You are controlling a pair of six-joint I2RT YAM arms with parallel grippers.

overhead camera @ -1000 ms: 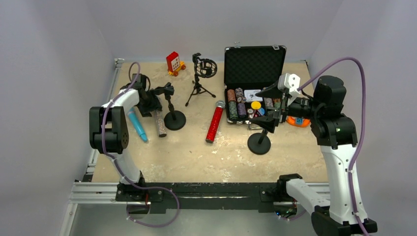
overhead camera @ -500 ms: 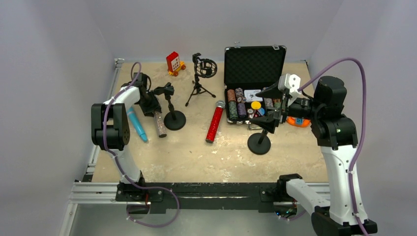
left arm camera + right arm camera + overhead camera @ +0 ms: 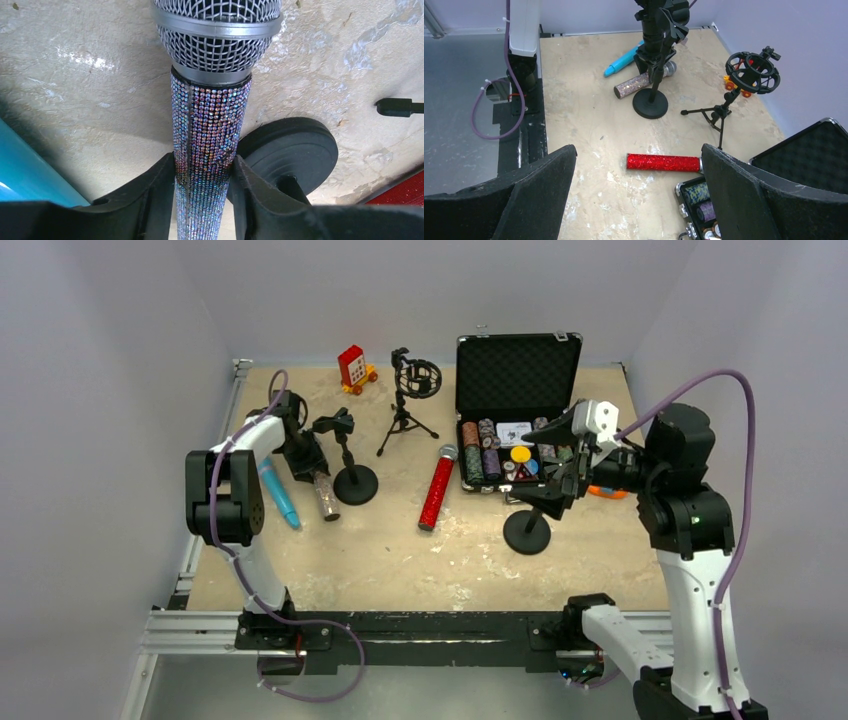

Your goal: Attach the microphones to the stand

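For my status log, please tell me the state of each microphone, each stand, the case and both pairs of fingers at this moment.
Silver mic: gripped by left fingers, on no stand.
Red mic: lying free.
Blue crayon-shaped tube: lying free.
Left stand: upright, clip empty.
Right stand: upright, no mic.
Tripod stand: upright, mount empty.
Case: open.
Left fingers: shut on silver mic.
Right fingers: open, empty.

Bright, soft light from above; faint shadows on the table (image 3: 400, 550); pale glare patches close up; focus sharp.
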